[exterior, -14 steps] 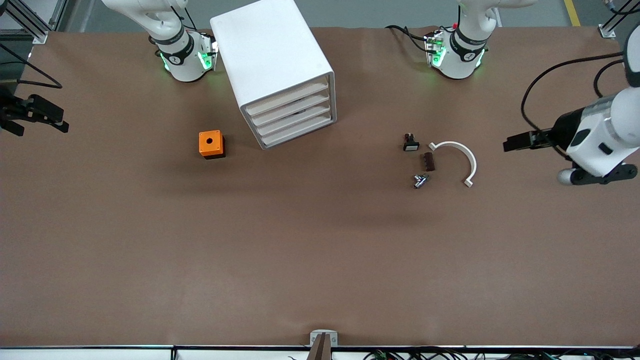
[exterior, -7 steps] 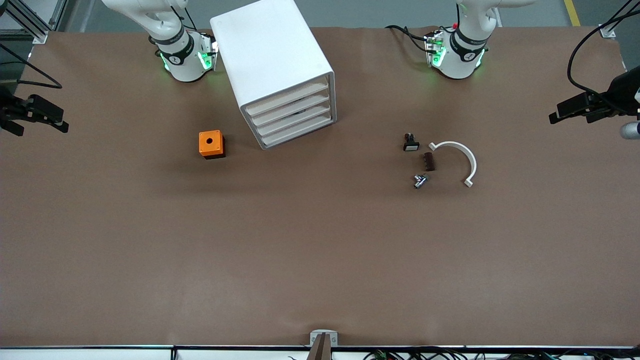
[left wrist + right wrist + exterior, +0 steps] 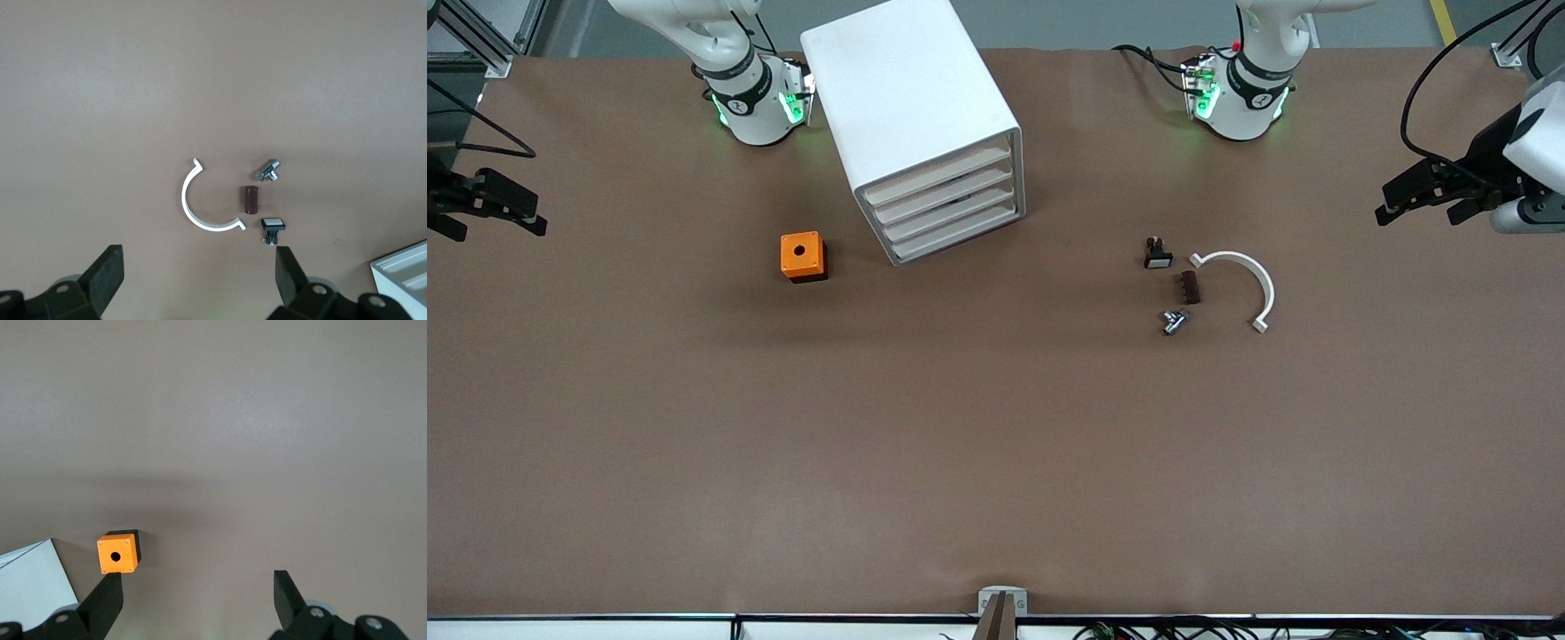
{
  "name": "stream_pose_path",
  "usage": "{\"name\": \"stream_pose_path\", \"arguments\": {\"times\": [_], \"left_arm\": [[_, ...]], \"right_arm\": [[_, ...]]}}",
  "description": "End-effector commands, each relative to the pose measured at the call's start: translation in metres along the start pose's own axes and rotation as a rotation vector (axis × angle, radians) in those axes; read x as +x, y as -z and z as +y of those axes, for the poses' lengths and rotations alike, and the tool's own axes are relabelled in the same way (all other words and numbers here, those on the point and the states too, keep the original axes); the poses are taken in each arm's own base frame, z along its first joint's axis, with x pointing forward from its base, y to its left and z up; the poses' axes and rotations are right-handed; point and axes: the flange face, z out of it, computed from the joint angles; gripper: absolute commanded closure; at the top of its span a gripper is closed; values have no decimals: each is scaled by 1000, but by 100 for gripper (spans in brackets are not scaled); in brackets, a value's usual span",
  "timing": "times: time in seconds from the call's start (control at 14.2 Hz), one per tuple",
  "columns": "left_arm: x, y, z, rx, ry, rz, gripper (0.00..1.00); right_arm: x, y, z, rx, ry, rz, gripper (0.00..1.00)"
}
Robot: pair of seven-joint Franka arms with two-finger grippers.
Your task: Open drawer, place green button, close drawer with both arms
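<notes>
The surface [image 3: 996, 444] is wide and mostly bare, with open room along the edge nearest the front camera. The white cabinet [image 3: 911, 107] stands at an angle near my right arm's base, all four drawers [image 3: 943, 204] flush and shut.

A second ago my left arm hung close to the white arc; it has since drawn off to the surface's edge at its own end. My left jaws [image 3: 198, 251] are spread wide with nothing between them. My right jaws [image 3: 197, 577] are equally wide and bare, waiting over the edge at the right arm's end.

The orange box [image 3: 803, 256] sits beside the cabinet. The white arc [image 3: 1249, 280], a brown block [image 3: 1190, 287], a metal fitting [image 3: 1174, 321] and a small black white-capped piece [image 3: 1158, 256] cluster together.

I see no green button anywhere. With the drawers shut and my left arm retreating, I judge it may lie inside, though I cannot tell.
</notes>
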Motion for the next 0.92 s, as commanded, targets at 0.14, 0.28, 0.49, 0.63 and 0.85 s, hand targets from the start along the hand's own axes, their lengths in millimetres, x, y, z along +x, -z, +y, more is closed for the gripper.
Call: {"name": "stream_pose_path", "arguments": {"times": [0.14,0.28,0.49,0.63,0.85], "left_arm": [[11,30,-6,16,1,65,0],[14,44,-6,14,0,88,0],[25,42,-4,12,-5,77,0],[25,43,-4,13,-10,74,0],[25,40,0,18,-12,67,0]], "right_arm": [[-10,4,2,-17,3,12,0],[-10,4,1,-15,3,11,0],[-10,4,2,-17,3,12,0],[-9,4,2,-17,3,11,0],[-9,4,2,-17,3,11,0]]}}
